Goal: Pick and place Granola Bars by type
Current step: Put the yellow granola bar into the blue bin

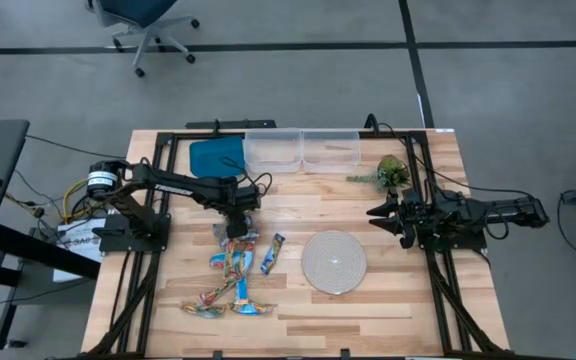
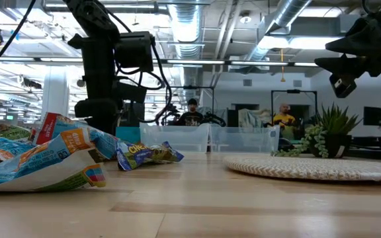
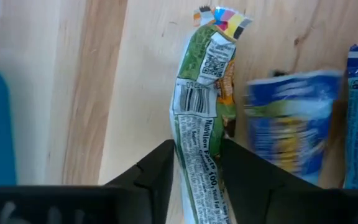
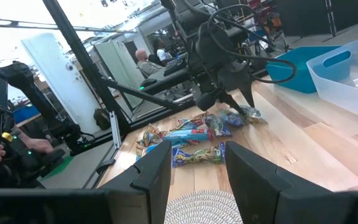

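Note:
Several Granola Bars lie in a loose heap (image 1: pixel 230 268) on the wooden table's left half; one blue bar (image 1: pixel 273 253) lies apart to the right of it. My left gripper (image 1: pixel 236 228) points down at the heap's far end and is closing on a green-and-white bar (image 3: pixel 204 81). Blue bars (image 3: pixel 291 124) lie beside it. My right gripper (image 4: pixel 194 174) waits open and level by the table's right edge, with nothing between its fingers. My left gripper has the green-and-white bar between its two fingers, one on each long side at the nutrition panel (image 3: pixel 197 146). The fingers (image 3: pixel 160 171) come from above and lie across the bar. The bar's colour-striped end (image 3: pixel 225 18) lies flat on the table.
A round woven mat (image 1: pixel 333 262) lies at the middle right. Two clear bins (image 1: pixel 301 150) and a blue bin (image 1: pixel 215 155) stand along the far edge, a plant sprig (image 1: pixel 388 175) at the far right. People sit in the room beyond the table.

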Action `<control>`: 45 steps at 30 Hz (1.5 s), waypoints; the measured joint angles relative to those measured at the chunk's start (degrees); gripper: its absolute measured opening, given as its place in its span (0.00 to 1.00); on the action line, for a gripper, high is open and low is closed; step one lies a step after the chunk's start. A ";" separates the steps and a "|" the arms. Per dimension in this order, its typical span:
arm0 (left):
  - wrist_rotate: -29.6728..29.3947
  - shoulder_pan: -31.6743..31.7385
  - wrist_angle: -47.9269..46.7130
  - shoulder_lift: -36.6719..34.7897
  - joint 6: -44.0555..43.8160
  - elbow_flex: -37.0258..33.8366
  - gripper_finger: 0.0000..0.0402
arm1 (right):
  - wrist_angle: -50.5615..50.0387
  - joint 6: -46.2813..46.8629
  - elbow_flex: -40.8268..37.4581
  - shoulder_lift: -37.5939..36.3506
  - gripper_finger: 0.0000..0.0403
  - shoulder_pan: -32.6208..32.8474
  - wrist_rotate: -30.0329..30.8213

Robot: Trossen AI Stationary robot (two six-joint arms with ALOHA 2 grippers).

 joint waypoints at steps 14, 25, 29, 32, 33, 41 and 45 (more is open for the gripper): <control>0.02 0.67 -0.52 -0.02 -3.40 -0.02 0.07 | 0.00 0.00 0.00 0.00 0.36 0.00 -0.01; 0.13 0.68 -0.47 -1.41 -7.10 -0.04 0.04 | 0.00 0.00 0.00 0.00 0.36 0.01 -0.01; 0.13 0.99 -0.65 -4.03 -8.25 -0.04 0.04 | 0.00 0.00 0.00 0.00 0.35 0.02 -0.01; 0.09 1.49 -1.47 -6.51 -9.74 -0.04 0.04 | 0.00 0.00 0.00 0.00 0.35 0.01 -0.01; -0.01 1.68 -1.88 -7.58 -10.42 -0.04 0.04 | 0.00 0.00 0.00 0.00 0.35 0.00 -0.01; -4.92 4.33 -3.49 -19.69 -16.43 -0.04 0.04 | 0.00 0.00 0.00 -0.01 0.35 0.02 0.00; -8.56 7.63 -3.59 -25.13 -20.34 -0.04 0.04 | -0.01 0.00 0.00 -0.02 0.35 0.01 -0.01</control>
